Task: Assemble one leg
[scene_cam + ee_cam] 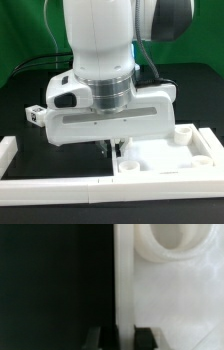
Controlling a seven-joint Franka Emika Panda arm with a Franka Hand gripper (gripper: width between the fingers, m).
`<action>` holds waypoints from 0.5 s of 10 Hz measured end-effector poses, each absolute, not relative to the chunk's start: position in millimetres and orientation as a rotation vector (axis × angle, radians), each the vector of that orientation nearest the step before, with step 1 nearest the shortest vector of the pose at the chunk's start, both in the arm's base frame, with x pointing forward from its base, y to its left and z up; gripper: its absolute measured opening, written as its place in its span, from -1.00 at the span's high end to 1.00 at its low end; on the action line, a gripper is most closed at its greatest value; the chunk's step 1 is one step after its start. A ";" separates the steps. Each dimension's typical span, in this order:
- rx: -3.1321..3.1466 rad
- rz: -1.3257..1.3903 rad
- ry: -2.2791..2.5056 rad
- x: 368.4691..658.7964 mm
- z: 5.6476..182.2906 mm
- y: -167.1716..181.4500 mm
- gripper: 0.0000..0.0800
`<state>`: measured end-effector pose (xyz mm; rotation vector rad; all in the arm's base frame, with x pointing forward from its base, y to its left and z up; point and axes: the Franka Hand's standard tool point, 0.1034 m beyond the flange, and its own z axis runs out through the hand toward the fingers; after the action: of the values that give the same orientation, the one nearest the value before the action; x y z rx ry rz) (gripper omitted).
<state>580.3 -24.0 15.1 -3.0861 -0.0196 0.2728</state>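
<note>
The large white panel [165,150] with round sockets lies on the black table at the exterior view's right. In the wrist view the panel [170,297] fills one side, with one socket [178,246] showing. My gripper [110,148] points straight down at the panel's edge nearest the exterior view's left. In the wrist view my gripper [120,339] has its jaws close together, only a narrow gap between them. They stand right over the panel's edge and are closed on it. A small white tagged post [35,114], perhaps a leg, peeks out beside the arm at the left.
A white rail [60,185] runs along the front and another white rail [10,150] along the exterior view's left. The arm's big white body [100,50] hides the table's middle. A green backdrop stands behind.
</note>
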 end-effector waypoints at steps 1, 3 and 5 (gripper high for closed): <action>-3.086 0.273 -0.020 580.3 15.1 -24.0 0.86; -3.087 0.273 -0.014 580.3 14.9 -23.9 0.86; -3.081 0.312 0.019 580.4 14.9 -22.2 0.86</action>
<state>580.4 -22.2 14.9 -3.0808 0.0189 0.3121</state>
